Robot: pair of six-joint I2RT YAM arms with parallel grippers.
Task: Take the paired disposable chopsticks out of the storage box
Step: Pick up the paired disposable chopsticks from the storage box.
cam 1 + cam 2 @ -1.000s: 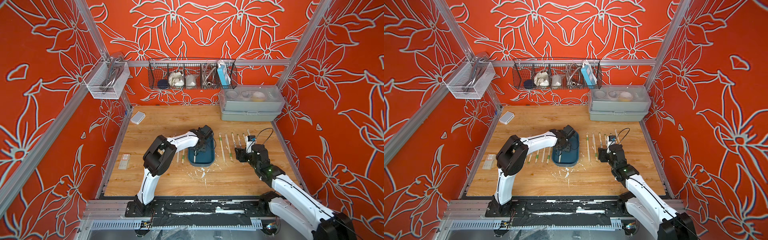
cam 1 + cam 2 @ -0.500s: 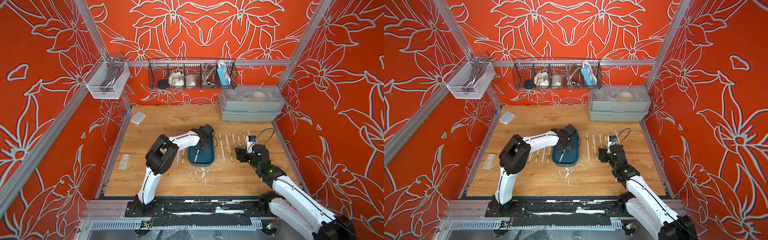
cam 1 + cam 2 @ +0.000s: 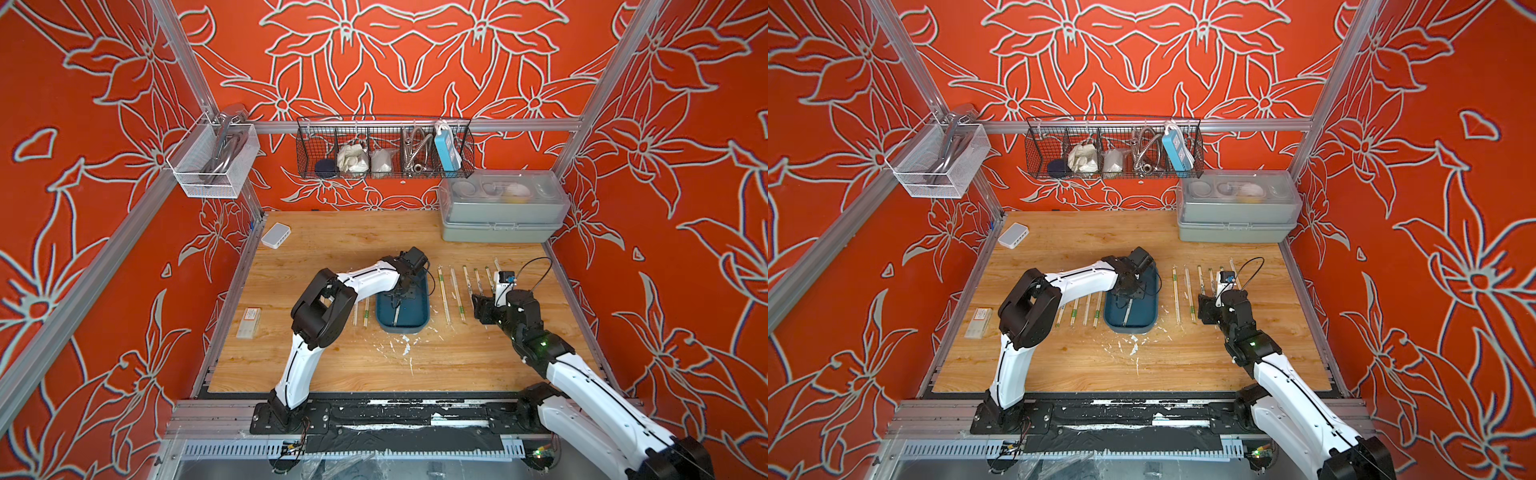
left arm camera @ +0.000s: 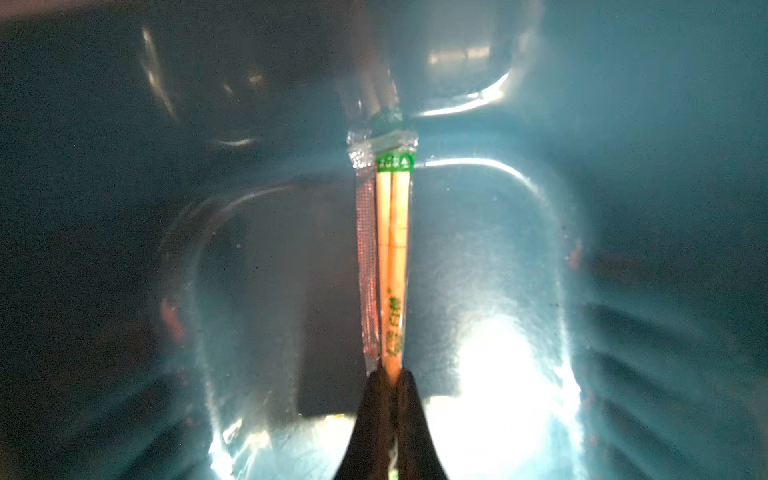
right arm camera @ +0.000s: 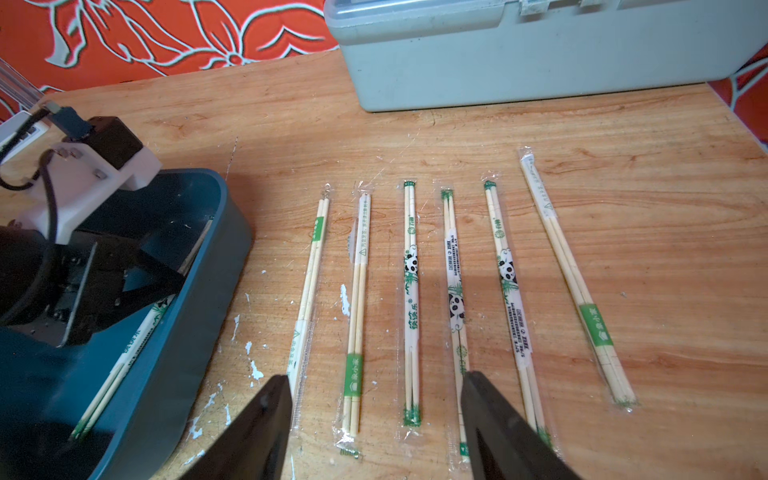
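Note:
The storage box (image 3: 417, 318) (image 3: 1145, 316), a shallow dark teal tray, sits mid-table. One of the paired disposable chopsticks (image 4: 392, 232) (image 3: 397, 318) lies lengthwise inside it. My left gripper (image 4: 390, 374) (image 3: 398, 297) reaches down into the box and is shut on that pair near its middle. More sleeved pairs (image 5: 409, 291) (image 3: 455, 291) lie in a row on the table right of the box, and others (image 3: 1079, 309) lie left of it. My right gripper (image 5: 376, 382) (image 3: 478, 305) hovers open above the near ends of the right row, holding nothing.
A grey-green lidded case (image 3: 498, 216) stands at the back right. A black wire basket (image 3: 384, 149) and a white mesh basket (image 3: 212, 162) hang on the walls. A white box (image 3: 275, 235) and a small packet (image 3: 249, 322) lie along the left edge.
My left gripper has shut on the chopstick pair inside the box. The right arm has stayed where it was.

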